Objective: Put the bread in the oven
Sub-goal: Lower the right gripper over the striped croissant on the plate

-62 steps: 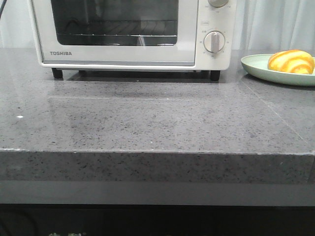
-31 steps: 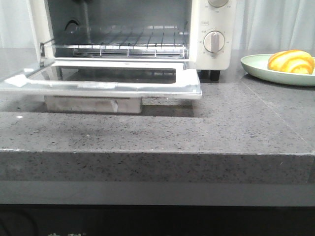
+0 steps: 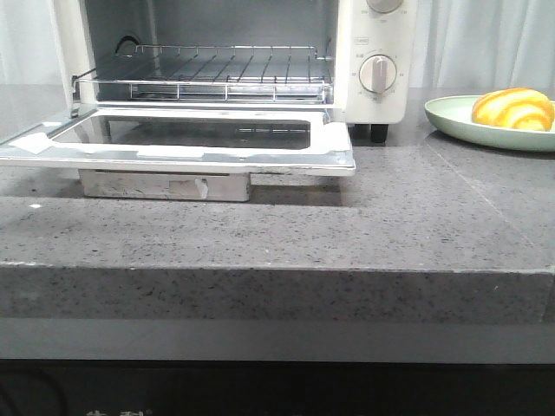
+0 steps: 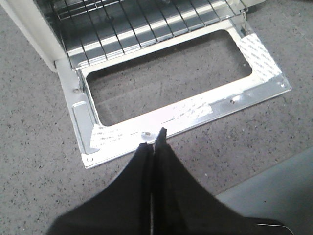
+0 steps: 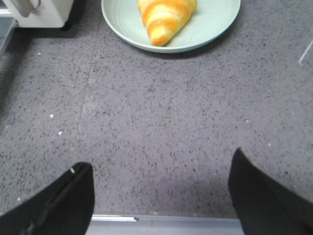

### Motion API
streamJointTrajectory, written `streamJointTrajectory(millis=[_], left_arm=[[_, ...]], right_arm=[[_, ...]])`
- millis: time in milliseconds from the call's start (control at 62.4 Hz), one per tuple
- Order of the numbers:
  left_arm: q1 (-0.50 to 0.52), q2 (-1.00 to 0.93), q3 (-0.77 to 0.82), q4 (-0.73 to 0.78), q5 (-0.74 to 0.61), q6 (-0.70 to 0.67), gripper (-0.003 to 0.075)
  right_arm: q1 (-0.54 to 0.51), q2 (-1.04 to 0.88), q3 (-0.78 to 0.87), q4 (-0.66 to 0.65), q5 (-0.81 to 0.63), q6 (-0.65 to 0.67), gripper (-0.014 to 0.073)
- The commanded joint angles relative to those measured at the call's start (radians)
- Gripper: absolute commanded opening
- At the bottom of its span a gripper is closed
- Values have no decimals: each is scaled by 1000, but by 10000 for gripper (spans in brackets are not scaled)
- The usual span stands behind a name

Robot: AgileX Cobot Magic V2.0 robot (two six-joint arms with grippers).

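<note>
The bread (image 3: 512, 108) is a golden roll with orange stripes lying on a pale green plate (image 3: 451, 117) at the right; it also shows in the right wrist view (image 5: 165, 18). The cream oven (image 3: 373, 52) stands at the back left with its glass door (image 3: 199, 146) folded down flat and the wire rack (image 3: 217, 74) bare. My left gripper (image 4: 155, 142) is shut and empty, just in front of the door's front edge (image 4: 195, 115). My right gripper (image 5: 159, 183) is open and empty over the counter, short of the plate (image 5: 215, 22). Neither gripper shows in the front view.
The grey speckled counter (image 3: 277, 234) ends at a front edge (image 3: 277, 270). A metal block (image 3: 165, 185) sits under the open door. A white curtain (image 3: 486, 39) hangs behind the plate.
Two seconds ago the oven door was shut; one second ago it was folded down. Since then the wire rack has stayed in place inside. The bread and plate have not moved.
</note>
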Motion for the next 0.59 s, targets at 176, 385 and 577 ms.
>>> streamJointTrajectory(millis=[176,385,577], left_arm=[[-2,-47,11,13,-51,-13,-18],[-2,-47,11,11,-60,-13,-18],[-2,-47,11,11,-60,-13,-18]], right_arm=[[-4,320,-248,15,-37,9,581],[-4,560,-435,16,10,9,581],[-4,739,-583,34,49,9,581]])
